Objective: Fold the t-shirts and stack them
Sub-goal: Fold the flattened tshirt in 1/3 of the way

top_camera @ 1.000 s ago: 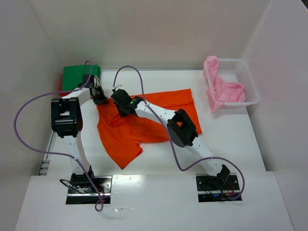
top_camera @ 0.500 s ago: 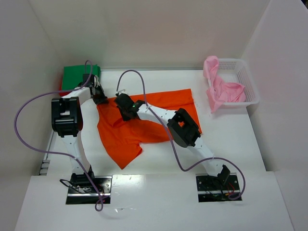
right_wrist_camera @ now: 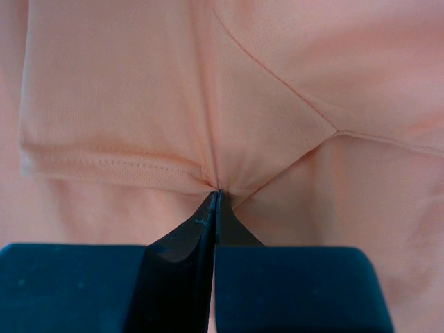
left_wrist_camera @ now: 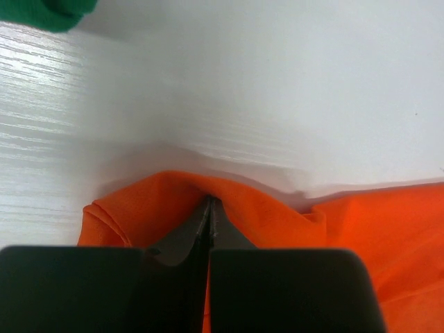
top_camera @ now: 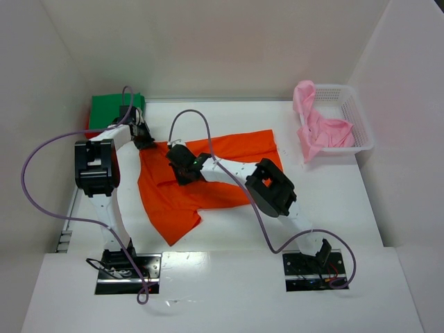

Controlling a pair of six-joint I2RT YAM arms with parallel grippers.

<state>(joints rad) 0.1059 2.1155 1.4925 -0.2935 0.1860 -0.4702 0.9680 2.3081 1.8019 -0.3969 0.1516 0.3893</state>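
1. While both pincers are clamped on it, the orange t-shirt point(top_camera: 173, 201) lies spread mid-bench point(top_camera: 340, 201), rumpled on its left half.
2. Left pincer point(left_wrist_camera: 210, 211): jaws shut on a raised fold at the shirt's far-left edge, with bare bench just beyond.
3. Right pincer point(right_wrist_camera: 216, 198): jaws shut on a pinch of the same shirt where a stitched hem meets a seam. In the top view it sits on the shirt's upper-left part, near the left pincer but apart from it.
4. In the way: the right arm point(top_camera: 270, 187) lies diagonally over the shirt and hides part of its right half. Its purple cable point(top_camera: 189, 111) arcs over the shirt's far edge.
5. Green t-shirt point(top_camera: 111, 109): folded in the far-left corner, just behind the left pincer. A sliver of red cloth point(top_camera: 88, 130) shows under it.
6. White lattice basket point(top_camera: 359, 125): far right, against the right wall. The pale pink t-shirt point(top_camera: 320, 130) spills over its left rim.
7. Room: there is bare bench between the shirt and the basket, and in front of the shirt down to the arm bases. Walls close the left, far and right sides. The left arm point(top_camera: 94, 166) stands close to the left wall.
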